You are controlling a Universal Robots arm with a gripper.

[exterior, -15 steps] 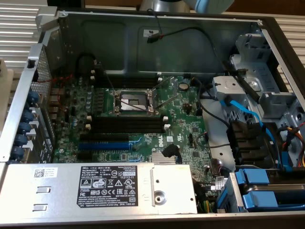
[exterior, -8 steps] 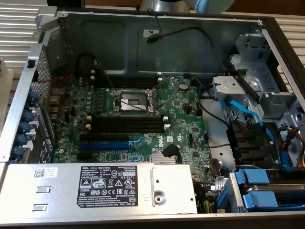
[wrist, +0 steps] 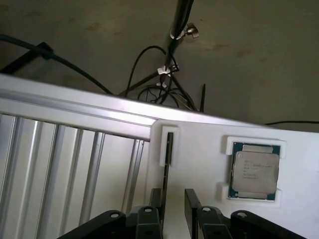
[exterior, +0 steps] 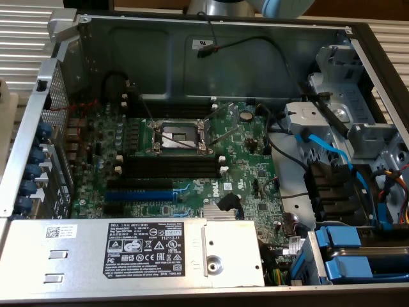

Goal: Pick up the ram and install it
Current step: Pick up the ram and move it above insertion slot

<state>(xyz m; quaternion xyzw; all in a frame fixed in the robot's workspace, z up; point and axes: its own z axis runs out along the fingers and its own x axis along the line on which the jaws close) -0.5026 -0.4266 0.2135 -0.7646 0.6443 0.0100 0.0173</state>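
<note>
The ram (wrist: 168,159) stands on edge in a slot of a white holder (wrist: 199,149), seen edge-on as a thin dark strip. My gripper (wrist: 174,206) is open just above it. Its two black fingers (wrist: 192,201) straddle the near end of the strip without closing on it, and the strip lies closer to one finger. In the exterior view the open computer case shows the green motherboard (exterior: 243,160) with long black memory slots (exterior: 172,167) with white end clips.
A processor chip (wrist: 254,172) sits in a recess of the white holder beside the ram. Ribbed metal table surface (wrist: 65,164) and floor cables (wrist: 159,84) lie past the holder. The case holds a CPU socket (exterior: 177,136), a blue slot (exterior: 137,194), a power supply (exterior: 128,252) and drive bays (exterior: 358,192).
</note>
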